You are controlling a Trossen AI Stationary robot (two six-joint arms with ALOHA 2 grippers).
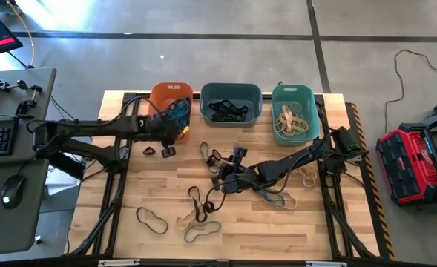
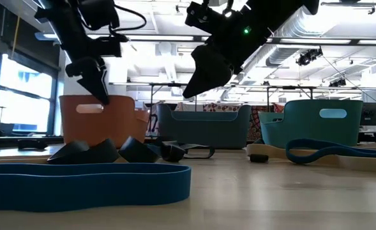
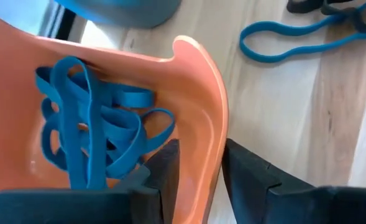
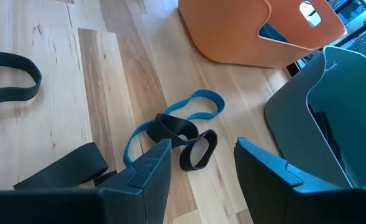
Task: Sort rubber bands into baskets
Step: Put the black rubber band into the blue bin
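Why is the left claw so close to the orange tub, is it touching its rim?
Cannot tell. In the left wrist view the left gripper straddles the orange basket wall, fingers either side, but no clear contact or gap shows.

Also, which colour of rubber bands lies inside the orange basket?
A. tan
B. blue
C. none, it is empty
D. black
B: the left wrist view shows a heap of blue rubber bands inside the orange basket, and the high view shows blue in that same basket too.
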